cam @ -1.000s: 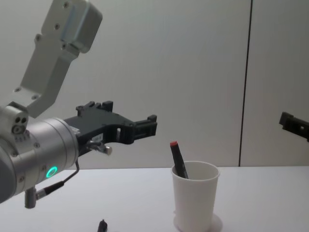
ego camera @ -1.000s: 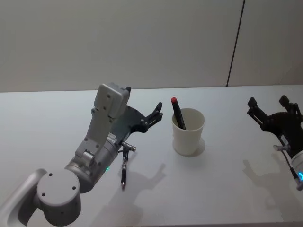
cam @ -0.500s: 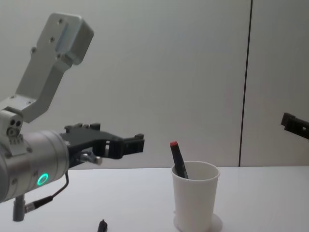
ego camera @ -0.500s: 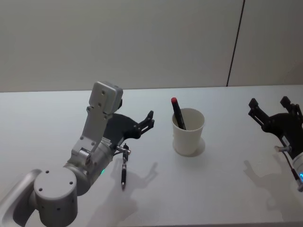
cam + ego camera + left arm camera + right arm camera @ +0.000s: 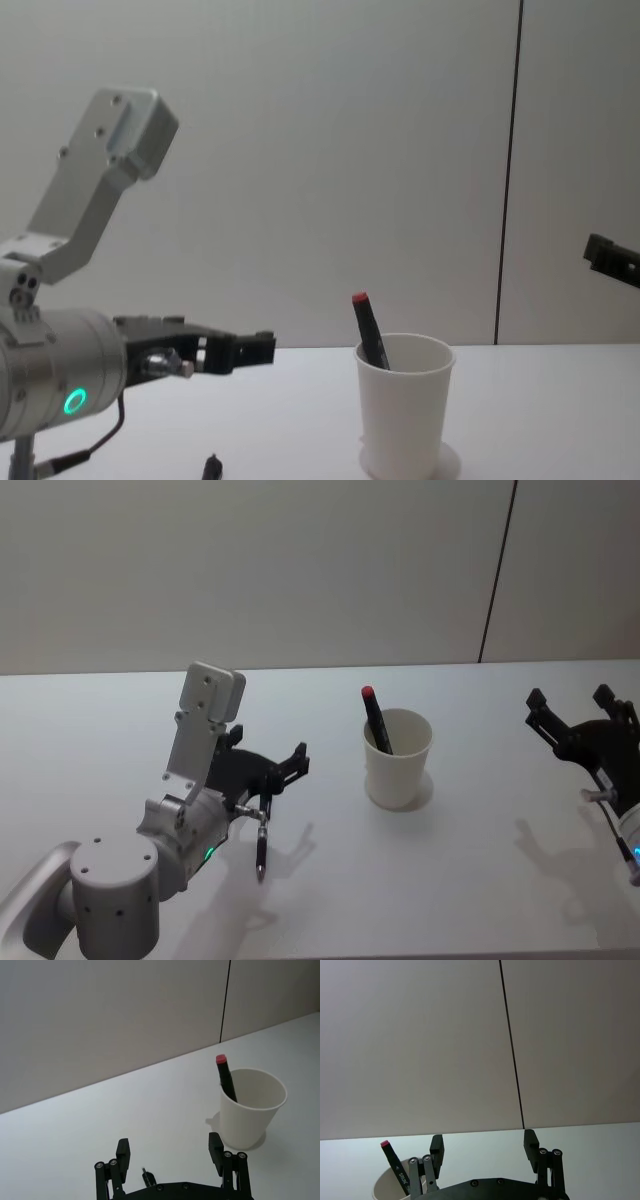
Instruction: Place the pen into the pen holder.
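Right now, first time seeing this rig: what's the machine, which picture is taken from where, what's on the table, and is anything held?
It is a robot with two arms, each ending in a two-fingered tool. One picture looks down from its head, one looks across the table from its chest, and one comes from a camera on each wrist.

On the white table stands a paper cup with a red-capped marker leaning inside it. A dark pen lies flat on the table, left of the cup and apart from it.

The left tool hovers above the table near the pen, fingers open, holding nothing. The right tool hangs at the right edge, also open and empty.
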Controlling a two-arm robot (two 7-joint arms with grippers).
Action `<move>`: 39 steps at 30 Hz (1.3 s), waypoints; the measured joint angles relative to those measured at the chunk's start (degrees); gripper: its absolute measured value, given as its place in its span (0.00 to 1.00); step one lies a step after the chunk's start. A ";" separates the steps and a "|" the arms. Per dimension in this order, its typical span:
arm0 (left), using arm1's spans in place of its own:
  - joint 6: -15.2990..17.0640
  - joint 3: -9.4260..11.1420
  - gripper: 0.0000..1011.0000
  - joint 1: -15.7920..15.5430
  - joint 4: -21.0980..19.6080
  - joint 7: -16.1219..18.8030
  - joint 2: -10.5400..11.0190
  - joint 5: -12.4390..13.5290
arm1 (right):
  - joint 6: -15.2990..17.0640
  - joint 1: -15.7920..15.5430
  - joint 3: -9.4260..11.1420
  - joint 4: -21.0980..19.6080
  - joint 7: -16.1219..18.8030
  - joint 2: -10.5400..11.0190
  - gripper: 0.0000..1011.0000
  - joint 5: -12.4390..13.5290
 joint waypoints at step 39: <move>9.79 -0.63 0.99 -2.12 10.08 0.03 -2.72 -1.67 | 0.02 -0.07 0.00 -0.07 0.01 0.01 0.99 -0.01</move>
